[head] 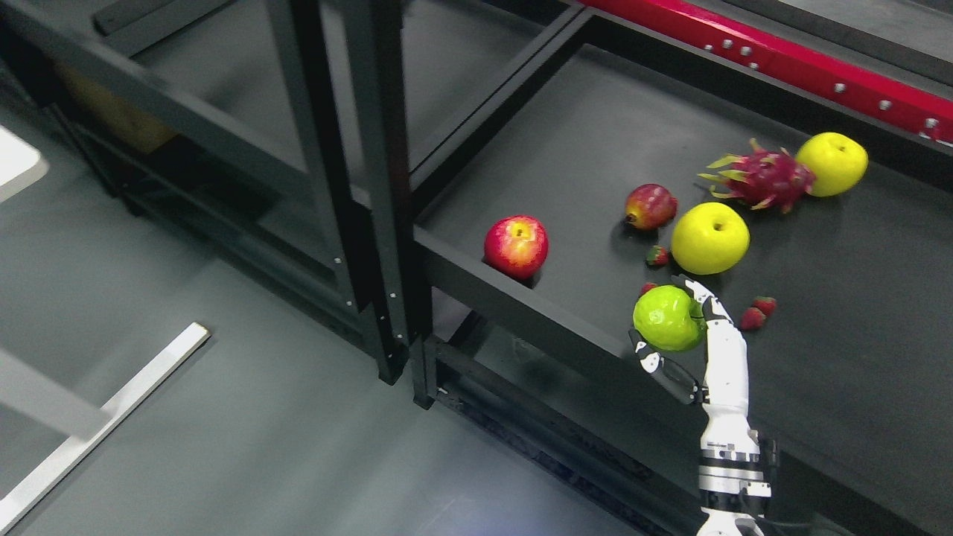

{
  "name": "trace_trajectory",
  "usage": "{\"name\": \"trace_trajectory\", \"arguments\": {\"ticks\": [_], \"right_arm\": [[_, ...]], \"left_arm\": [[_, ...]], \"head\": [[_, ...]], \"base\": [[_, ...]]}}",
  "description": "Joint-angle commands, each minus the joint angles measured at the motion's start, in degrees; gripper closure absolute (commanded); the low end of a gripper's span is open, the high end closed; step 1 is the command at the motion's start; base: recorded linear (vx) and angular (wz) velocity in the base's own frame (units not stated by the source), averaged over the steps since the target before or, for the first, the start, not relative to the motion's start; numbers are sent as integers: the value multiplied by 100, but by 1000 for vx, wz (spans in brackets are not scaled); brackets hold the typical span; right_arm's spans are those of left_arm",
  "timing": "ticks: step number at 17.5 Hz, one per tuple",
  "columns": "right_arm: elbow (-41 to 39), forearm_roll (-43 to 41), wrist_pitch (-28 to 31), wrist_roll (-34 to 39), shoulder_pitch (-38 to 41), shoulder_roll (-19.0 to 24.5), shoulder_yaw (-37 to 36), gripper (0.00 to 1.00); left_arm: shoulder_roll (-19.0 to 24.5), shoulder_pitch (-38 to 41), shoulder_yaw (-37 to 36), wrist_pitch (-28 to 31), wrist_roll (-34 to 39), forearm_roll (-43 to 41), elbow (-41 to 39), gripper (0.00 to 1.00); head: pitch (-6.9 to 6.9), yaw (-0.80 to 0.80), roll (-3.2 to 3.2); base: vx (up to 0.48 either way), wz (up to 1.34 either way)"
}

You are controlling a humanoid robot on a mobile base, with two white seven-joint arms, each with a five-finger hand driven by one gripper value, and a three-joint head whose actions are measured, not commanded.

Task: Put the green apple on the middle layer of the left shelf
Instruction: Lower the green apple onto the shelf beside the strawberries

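Note:
A green apple (666,316) sits in my right hand (674,327), whose white fingers (704,298) curl over its right side and whose thumb wraps beneath. The hand holds it over the front edge of the right shelf's dark layer (856,298). The left shelf (223,156), a black metal frame with grey layers, stands to the left past a black upright post (372,186). My left arm is out of sight.
On the right shelf lie a red apple (516,246), a smaller red fruit (650,206), two yellow apples (709,237) (832,163), a dragon fruit (759,179) and several strawberries (756,313). A red beam (782,59) runs behind. Grey floor lies at the lower left.

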Motion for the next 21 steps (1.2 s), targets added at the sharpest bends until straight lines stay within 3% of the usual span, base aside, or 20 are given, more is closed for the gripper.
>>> {"name": "trace_trajectory", "arguments": {"ticks": [1, 9, 16, 17, 18, 19, 20, 21], "right_arm": [[120, 31, 495, 65, -211, -136, -159, 100], [1525, 154, 1674, 696, -1501, -444, -106, 100], [3081, 172, 1772, 750, -2487, -435, -9, 97], [3170, 163, 1841, 733, -2505, -426, -27, 88], [3188, 102, 2033, 698, -2523, -409, -79, 67], [3188, -20, 2244, 698, -2532, -391, -210, 19], [3188, -309, 2298, 706, -2523, -356, -412, 0], [3180, -616, 2282, 706, -2514, -356, -535, 0]], "left_arm": [[100, 1, 7, -1, 1, 0, -1, 0], [100, 1, 7, -1, 1, 0, -1, 0], [100, 1, 7, -1, 1, 0, -1, 0], [100, 1, 7, -1, 1, 0, -1, 0], [100, 1, 7, -1, 1, 0, 8, 0], [100, 1, -11, -1, 1, 0, -1, 0], [100, 1, -11, -1, 1, 0, -1, 0], [100, 1, 7, -1, 1, 0, 8, 0]], "head": [[0, 0, 0], [0, 0, 0], [-1, 0, 0], [-1, 0, 0], [-1, 0, 0], [-1, 0, 0], [-1, 0, 0], [-1, 0, 0]], "base": [[210, -782], [195, -562], [105, -246], [43, -71], [32, -44], [13, -16], [13, -16], [0, 0]]}}
